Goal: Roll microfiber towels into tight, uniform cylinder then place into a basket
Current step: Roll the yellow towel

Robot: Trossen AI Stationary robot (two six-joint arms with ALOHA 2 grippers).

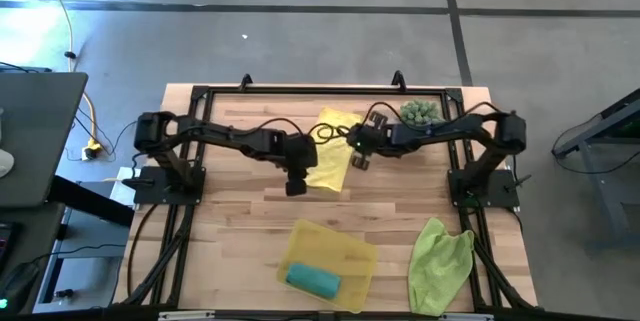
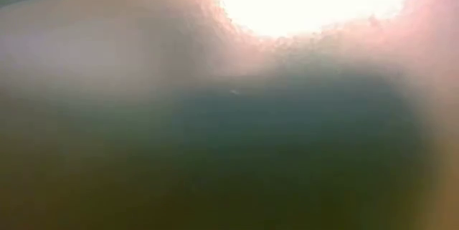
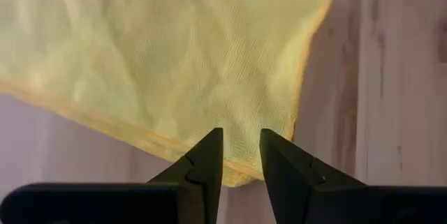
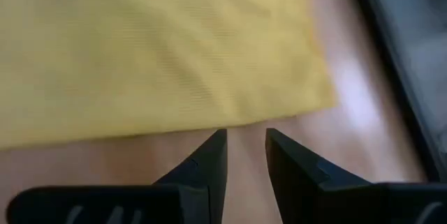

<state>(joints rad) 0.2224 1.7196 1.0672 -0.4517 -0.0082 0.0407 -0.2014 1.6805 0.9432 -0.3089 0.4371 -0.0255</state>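
Observation:
The bright yellow towel [image 1: 331,153] lies spread flat on the wooden table, mid-far. My left gripper [image 1: 296,187] hovers open over the towel's near corner [image 3: 237,161], with nothing between its fingers. My right gripper [image 1: 358,161] stands open at the towel's right edge [image 4: 279,116], its fingertips over bare wood. A teal towel [image 1: 313,279], rolled into a cylinder, lies inside the yellow basket [image 1: 350,249] near the front edge. The lime green towel [image 1: 440,266] lies crumpled at the front right.
A spiky green plant [image 1: 420,113] stands at the far right, just behind my right arm. A black frame [image 1: 300,89] runs around the table's far and side edges. The low view is blurred over and shows nothing usable.

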